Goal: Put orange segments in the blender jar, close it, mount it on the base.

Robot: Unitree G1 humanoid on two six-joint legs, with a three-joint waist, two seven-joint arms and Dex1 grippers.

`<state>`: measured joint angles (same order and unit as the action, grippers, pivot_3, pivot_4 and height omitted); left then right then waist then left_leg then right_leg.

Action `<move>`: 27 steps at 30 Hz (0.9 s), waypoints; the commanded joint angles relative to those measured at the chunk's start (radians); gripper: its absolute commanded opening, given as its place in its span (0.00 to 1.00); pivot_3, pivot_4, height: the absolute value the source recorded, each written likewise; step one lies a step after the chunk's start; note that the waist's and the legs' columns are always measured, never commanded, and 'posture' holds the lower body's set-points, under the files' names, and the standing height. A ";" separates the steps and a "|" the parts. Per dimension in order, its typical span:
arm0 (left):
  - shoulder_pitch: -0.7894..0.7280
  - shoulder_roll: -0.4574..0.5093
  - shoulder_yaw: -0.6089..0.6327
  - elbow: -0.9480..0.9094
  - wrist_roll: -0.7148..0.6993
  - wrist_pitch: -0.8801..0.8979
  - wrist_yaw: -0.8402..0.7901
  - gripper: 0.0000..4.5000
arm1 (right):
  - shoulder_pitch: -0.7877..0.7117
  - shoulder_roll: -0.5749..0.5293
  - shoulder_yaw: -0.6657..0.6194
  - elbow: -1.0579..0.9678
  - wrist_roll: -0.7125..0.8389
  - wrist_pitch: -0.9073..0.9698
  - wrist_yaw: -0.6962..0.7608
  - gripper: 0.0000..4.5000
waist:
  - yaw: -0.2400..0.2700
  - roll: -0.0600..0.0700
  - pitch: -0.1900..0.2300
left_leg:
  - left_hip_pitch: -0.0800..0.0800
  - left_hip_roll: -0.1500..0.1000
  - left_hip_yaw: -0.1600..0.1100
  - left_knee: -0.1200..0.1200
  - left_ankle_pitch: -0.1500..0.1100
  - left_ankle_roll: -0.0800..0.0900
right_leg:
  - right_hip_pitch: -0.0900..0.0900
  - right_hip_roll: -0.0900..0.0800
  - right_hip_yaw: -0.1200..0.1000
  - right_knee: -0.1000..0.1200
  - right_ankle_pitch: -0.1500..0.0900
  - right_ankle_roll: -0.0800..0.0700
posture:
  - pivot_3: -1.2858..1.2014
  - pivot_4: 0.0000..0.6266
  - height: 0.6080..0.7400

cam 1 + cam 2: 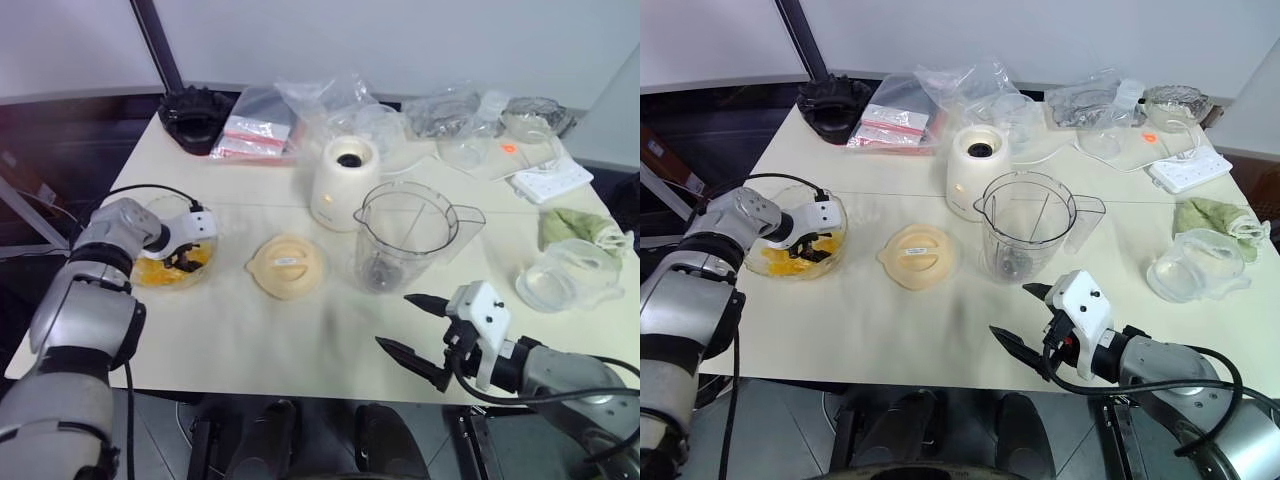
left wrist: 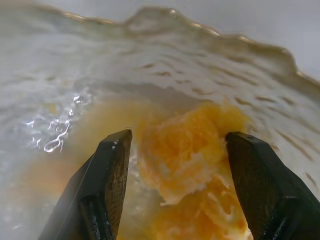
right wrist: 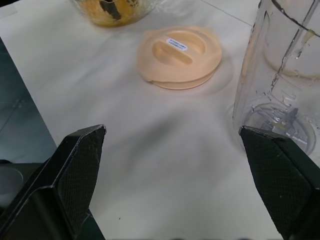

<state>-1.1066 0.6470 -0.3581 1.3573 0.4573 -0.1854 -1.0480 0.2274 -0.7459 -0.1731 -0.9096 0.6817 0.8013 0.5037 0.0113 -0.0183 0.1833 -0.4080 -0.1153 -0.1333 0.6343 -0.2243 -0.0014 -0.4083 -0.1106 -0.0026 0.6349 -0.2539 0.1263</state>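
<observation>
Yellow-orange orange segments lie in a scalloped clear glass bowl at the table's left. My left gripper reaches down into that bowl, open, its two black fingers on either side of one segment with a gap on each side. The clear blender jar stands upright at the table's middle with its blades showing at the bottom. Just behind it to the left stands the cream-white base. My right gripper hovers wide open over the front edge, in front of the jar, holding nothing.
A pale-orange round lid lies flat between bowl and jar. Plastic bags and a black object crowd the back edge. At the right lie a white power strip, a green cloth and a clear glass container.
</observation>
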 commanded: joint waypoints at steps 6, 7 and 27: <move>0.044 -0.026 0.041 0.011 -0.013 0.054 0.052 0.01 | 0.030 -0.003 -0.022 -0.037 -0.012 -0.035 -0.002 1.00 | 0.001 0.000 -0.002 | 0.001 0.000 0.000 0.002 0.000 0.000 | 0.001 0.000 0.000 0.001 0.000 0.000 | 0.52 0.24 1.00; 0.045 -0.027 0.044 0.011 -0.015 0.058 0.054 0.01 | 0.032 -0.004 -0.021 -0.036 -0.014 -0.038 -0.001 1.00 | -0.001 0.000 -0.002 | 0.001 0.000 0.000 0.002 0.000 0.000 | 0.001 0.000 0.000 0.001 0.000 0.000 | 0.52 0.24 1.00; -0.091 0.168 0.108 -0.071 -0.089 -0.044 -0.272 0.01 | -0.016 -0.002 0.050 0.097 -0.087 -0.123 0.098 1.00 | -0.003 -0.002 -0.001 | 0.000 0.000 0.000 0.002 0.000 0.000 | 0.000 0.000 0.000 0.001 0.000 0.000 | 0.52 0.24 1.00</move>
<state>-1.1865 0.7976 -0.2717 1.3042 0.3965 -0.2166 -1.2790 0.2162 -0.7475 -0.1206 -0.8076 0.6009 0.7060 0.5889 0.0086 -0.0206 0.1827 -0.4083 -0.1155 -0.1331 0.6364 -0.2244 -0.0014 -0.4082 -0.1107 -0.0025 0.6359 -0.2538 0.1264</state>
